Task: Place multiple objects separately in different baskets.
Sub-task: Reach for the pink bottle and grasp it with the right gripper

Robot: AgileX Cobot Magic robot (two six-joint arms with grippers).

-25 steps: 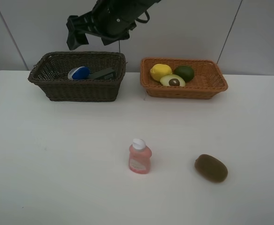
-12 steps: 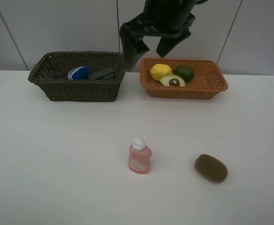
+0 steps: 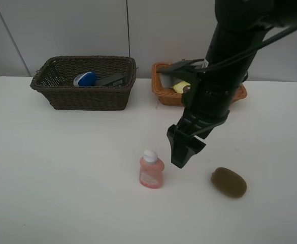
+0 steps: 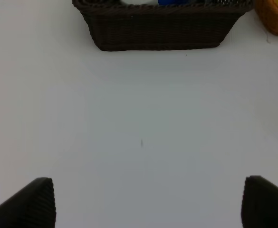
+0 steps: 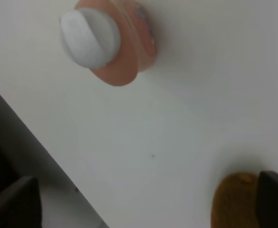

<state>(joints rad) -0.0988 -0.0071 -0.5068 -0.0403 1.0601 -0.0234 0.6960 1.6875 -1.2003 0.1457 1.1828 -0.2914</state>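
Presently: right end effector (image 3: 183, 156), released, between pink bottle (image 3: 151, 172) and brown kiwi (image 3: 229, 182); risk: a descending finger topples the upright bottle.

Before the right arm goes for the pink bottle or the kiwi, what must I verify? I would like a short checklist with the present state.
1. Right gripper open: ok, fingers wide apart.
2. Pink bottle upright, nothing touching it: ok.
3. Kiwi free to grasp: ok.
4. Gripper centred over one target: not ok, it hangs between the two.
5. Room in the tan basket: cannot tell, the arm hides most of it.
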